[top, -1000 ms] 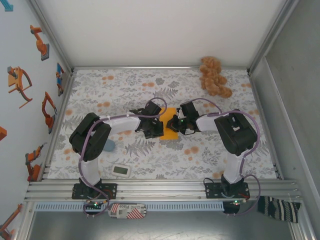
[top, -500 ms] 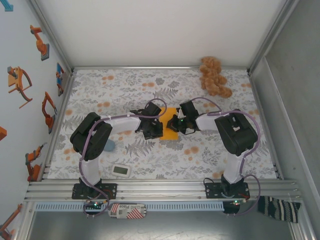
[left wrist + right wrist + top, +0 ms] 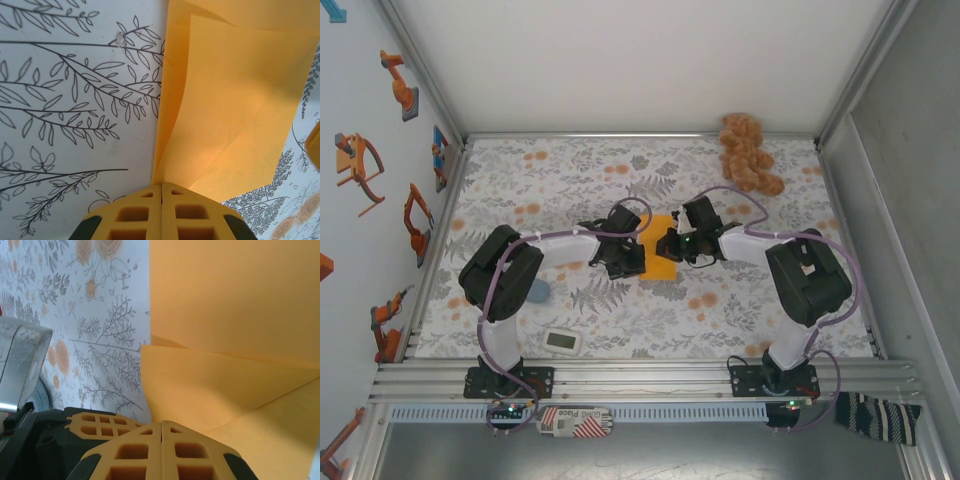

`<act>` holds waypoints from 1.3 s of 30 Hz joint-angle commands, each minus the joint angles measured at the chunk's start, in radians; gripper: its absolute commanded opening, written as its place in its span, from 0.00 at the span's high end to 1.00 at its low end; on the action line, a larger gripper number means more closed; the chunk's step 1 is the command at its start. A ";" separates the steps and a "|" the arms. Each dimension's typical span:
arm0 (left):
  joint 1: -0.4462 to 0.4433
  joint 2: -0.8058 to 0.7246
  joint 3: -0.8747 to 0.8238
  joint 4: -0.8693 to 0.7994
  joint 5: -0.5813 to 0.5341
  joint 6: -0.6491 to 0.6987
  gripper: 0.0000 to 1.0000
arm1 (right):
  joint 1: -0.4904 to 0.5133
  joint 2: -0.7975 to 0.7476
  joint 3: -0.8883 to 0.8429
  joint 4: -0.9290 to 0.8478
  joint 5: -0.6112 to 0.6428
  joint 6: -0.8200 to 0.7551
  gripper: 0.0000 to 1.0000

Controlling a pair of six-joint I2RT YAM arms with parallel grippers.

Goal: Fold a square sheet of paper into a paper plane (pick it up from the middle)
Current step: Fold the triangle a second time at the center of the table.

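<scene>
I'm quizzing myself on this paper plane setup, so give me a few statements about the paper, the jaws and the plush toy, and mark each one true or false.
1. The left gripper has its jaws shut on the square sheet of paper. True.
2. The right gripper has its jaws wide open, holding nothing. False: they are shut on the paper's edge.
3. The paper lies fully flat in a single layer. False: a folded layer lifts off it.
4. The plush toy sits at the far right corner of the floral cloth. True.
</scene>
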 commanded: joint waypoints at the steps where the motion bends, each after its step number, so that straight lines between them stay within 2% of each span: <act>1: -0.005 0.025 -0.043 -0.046 -0.021 -0.016 0.99 | 0.025 0.036 0.010 -0.003 -0.028 -0.026 1.00; 11: -0.005 0.013 -0.046 -0.046 -0.015 -0.016 0.99 | 0.038 0.131 0.055 0.024 -0.071 -0.017 1.00; 19: -0.005 -0.039 -0.028 -0.052 -0.022 -0.009 0.98 | 0.038 0.147 0.039 -0.015 -0.004 -0.018 1.00; 24: -0.004 -0.097 -0.022 0.013 0.002 0.000 0.95 | 0.038 0.151 0.027 -0.038 0.013 -0.023 1.00; 29: -0.004 -0.059 -0.036 0.078 0.056 -0.030 0.95 | 0.038 0.150 0.028 -0.041 0.015 -0.023 1.00; 39: -0.002 -0.009 -0.069 0.058 0.025 -0.044 0.97 | 0.038 0.152 0.025 -0.038 0.011 -0.022 1.00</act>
